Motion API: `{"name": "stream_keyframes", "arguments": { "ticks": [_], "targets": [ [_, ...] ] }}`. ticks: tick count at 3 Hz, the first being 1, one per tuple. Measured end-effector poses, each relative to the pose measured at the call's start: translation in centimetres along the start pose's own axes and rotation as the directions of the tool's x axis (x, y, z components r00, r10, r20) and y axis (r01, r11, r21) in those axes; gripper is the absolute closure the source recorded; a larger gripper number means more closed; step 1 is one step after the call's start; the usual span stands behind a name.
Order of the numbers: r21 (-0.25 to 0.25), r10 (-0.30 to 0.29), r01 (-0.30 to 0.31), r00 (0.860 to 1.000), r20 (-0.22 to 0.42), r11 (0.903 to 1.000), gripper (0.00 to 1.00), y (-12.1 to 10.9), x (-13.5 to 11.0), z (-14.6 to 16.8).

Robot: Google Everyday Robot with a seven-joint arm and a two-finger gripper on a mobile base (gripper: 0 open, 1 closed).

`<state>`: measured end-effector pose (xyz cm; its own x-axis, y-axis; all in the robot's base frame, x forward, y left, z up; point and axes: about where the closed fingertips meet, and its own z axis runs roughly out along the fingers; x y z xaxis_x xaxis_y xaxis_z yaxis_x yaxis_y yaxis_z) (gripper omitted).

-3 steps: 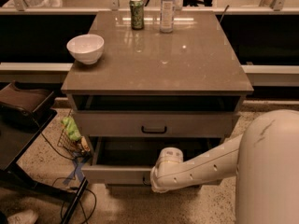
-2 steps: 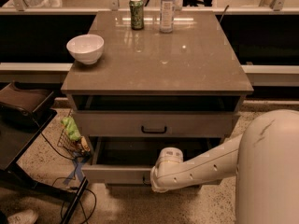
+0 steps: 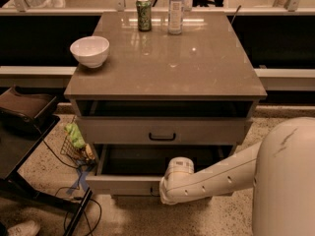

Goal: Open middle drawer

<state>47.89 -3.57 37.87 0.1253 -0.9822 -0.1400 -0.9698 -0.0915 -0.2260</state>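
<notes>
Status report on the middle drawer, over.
Hand low at front of middle drawer, near centre. Drawer pulled well out, inside showing. Cables on floor by its left front corner.

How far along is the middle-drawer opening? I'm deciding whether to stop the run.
Done: the middle drawer stands pulled out, its dark inside showing below the loop-handled upper drawer. In hand: the gripper sits low at the middle of that drawer's front. Left: at most a little more pull, then probably backing away.
</notes>
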Motion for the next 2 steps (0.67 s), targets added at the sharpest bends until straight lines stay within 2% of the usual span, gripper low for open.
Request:
{"name": "stream_keyframes", "arguments": {
  "ticks": [2],
  "targets": [
    [-0.007, 0.002, -0.002, 1.000, -0.017, 1.0000, 1.00, 0.58, 0.05, -0.75]
  ]
}}
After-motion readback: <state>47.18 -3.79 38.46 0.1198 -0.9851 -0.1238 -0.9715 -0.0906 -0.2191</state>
